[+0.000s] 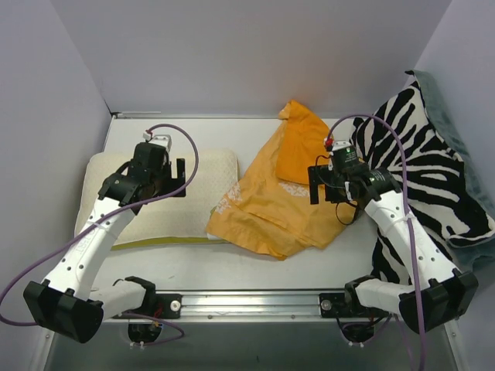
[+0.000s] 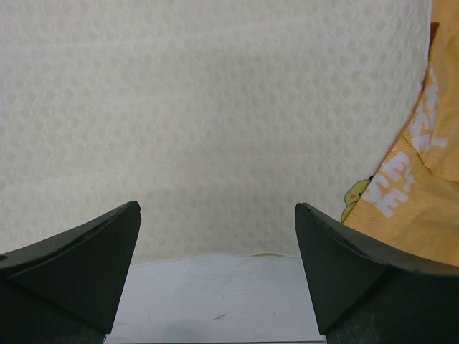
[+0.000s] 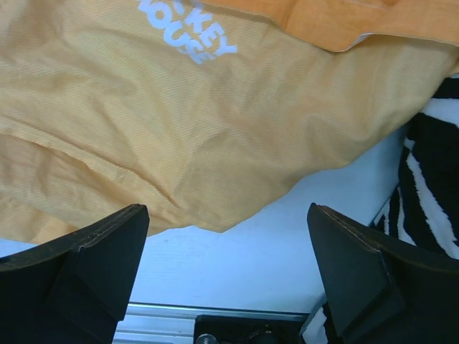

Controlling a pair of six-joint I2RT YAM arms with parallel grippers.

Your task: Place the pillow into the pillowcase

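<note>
The cream-white textured pillow (image 1: pixel 207 178) lies flat at the left of the table, and it fills most of the left wrist view (image 2: pixel 215 122). My left gripper (image 1: pixel 172 178) hovers above it, open, nothing between its fingers (image 2: pixel 217 272). The orange pillowcase (image 1: pixel 271 205) lies crumpled in the middle, its left edge overlapping the pillow's right end (image 2: pixel 423 193). My right gripper (image 1: pixel 326 184) hangs open over the pillowcase's right side; white lettering shows on the orange cloth (image 3: pixel 201 122) below its spread fingers (image 3: pixel 228 276).
A zebra-striped cushion (image 1: pixel 429 166) leans against the right wall, close beside my right arm (image 3: pixel 430 201). White walls close in the left, back and right. A metal rail (image 1: pixel 247 303) runs along the near edge between the arm bases.
</note>
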